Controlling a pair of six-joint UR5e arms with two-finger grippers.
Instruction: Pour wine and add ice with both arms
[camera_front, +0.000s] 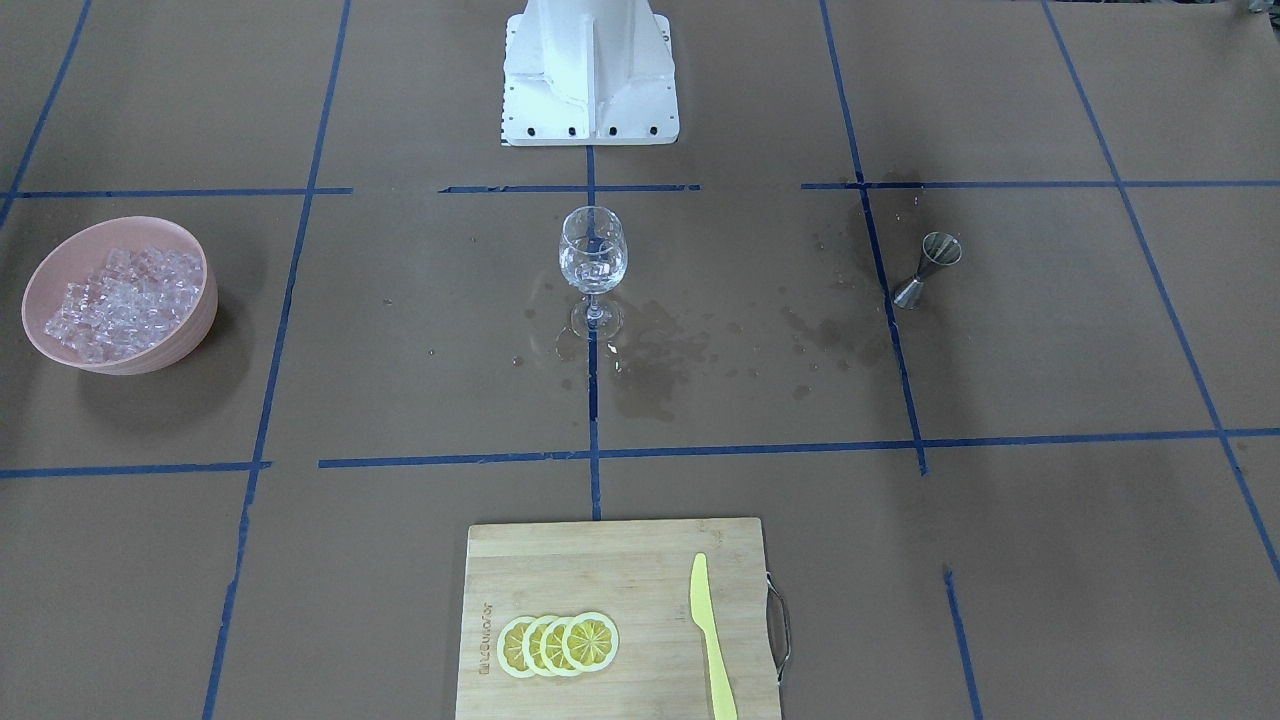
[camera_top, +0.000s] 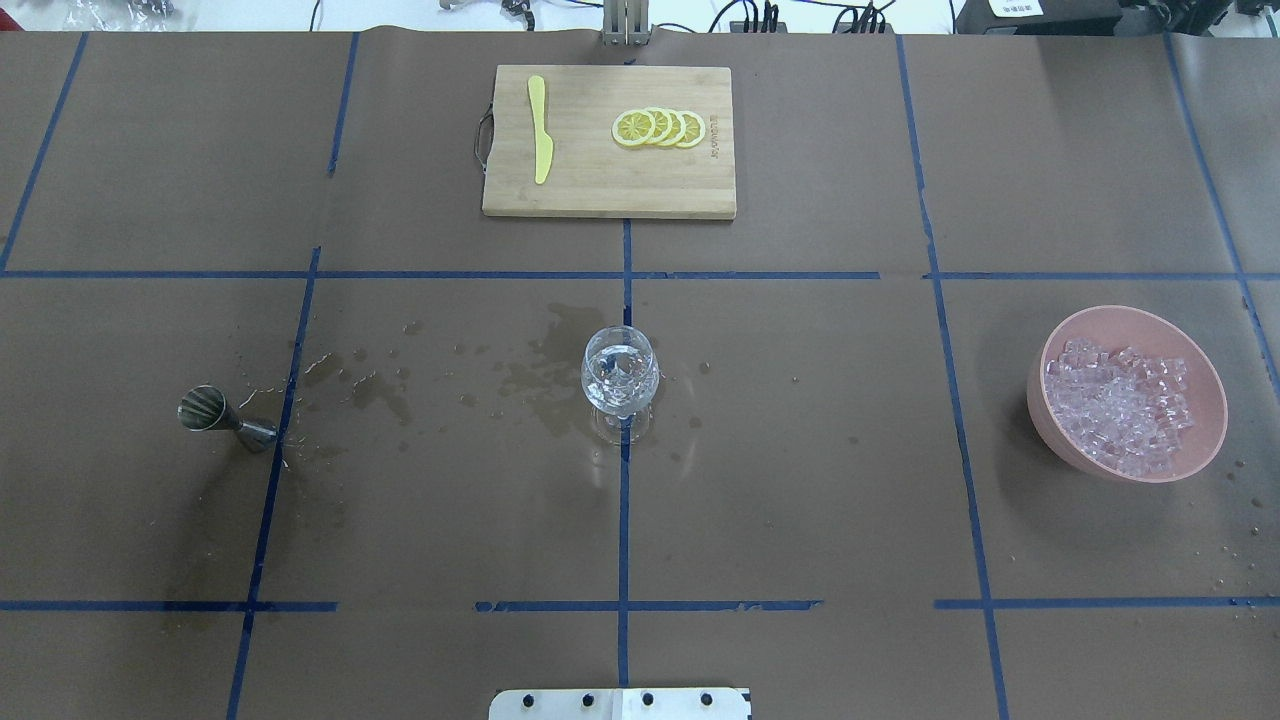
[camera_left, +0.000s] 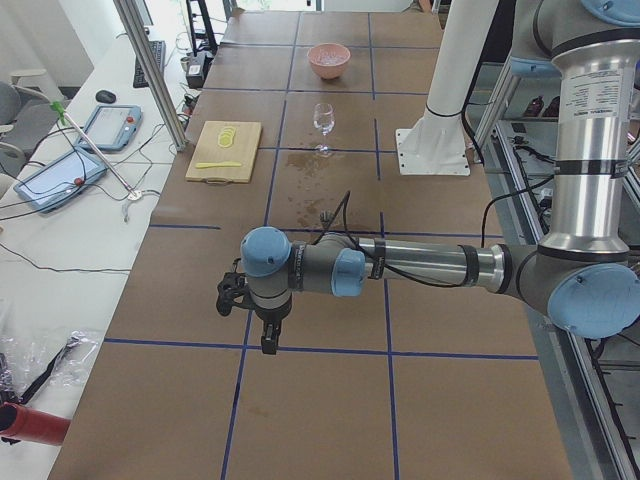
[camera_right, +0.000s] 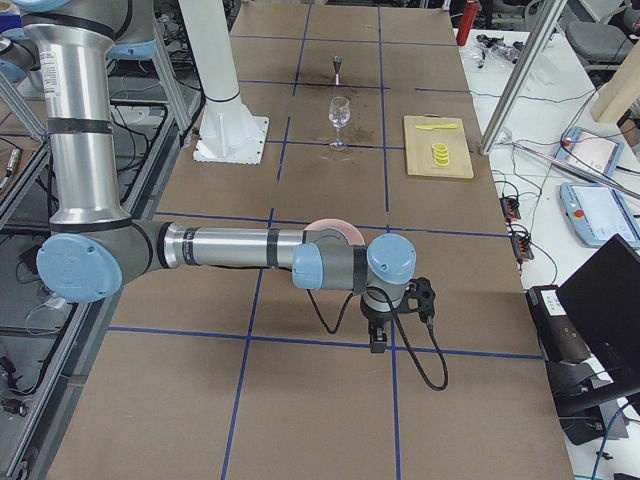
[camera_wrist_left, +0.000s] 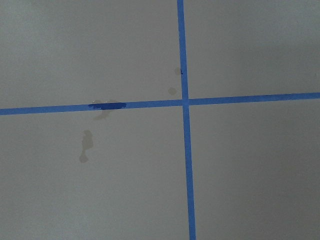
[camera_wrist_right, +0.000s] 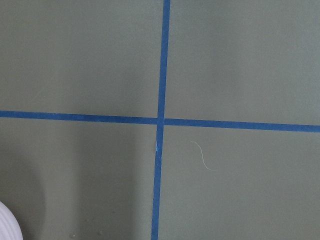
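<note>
A clear wine glass (camera_front: 594, 262) (camera_top: 620, 380) stands upright at the table's centre with glassy cubes in it; I cannot make out the wine. A heap of ice (camera_front: 122, 298) (camera_top: 1118, 404) fills the pink bowl (camera_front: 196, 322) (camera_top: 1060, 440). A steel jigger (camera_front: 928, 268) (camera_top: 225, 418) stands on the opposite side. Both arms hang far from these. My left gripper (camera_left: 268, 345) and right gripper (camera_right: 380, 343) point down over bare paper near the table's ends. I cannot tell if either is open or shut. The wrist views show paper and blue tape, and the right one also the bowl's edge.
A wooden cutting board (camera_front: 560, 570) (camera_top: 590, 190) carries lemon slices (camera_front: 558, 644) and a yellow knife (camera_front: 712, 640). Dark wet stains (camera_front: 660, 350) spread around the glass and toward the jigger. The white pedestal base (camera_front: 590, 80) stands behind the glass.
</note>
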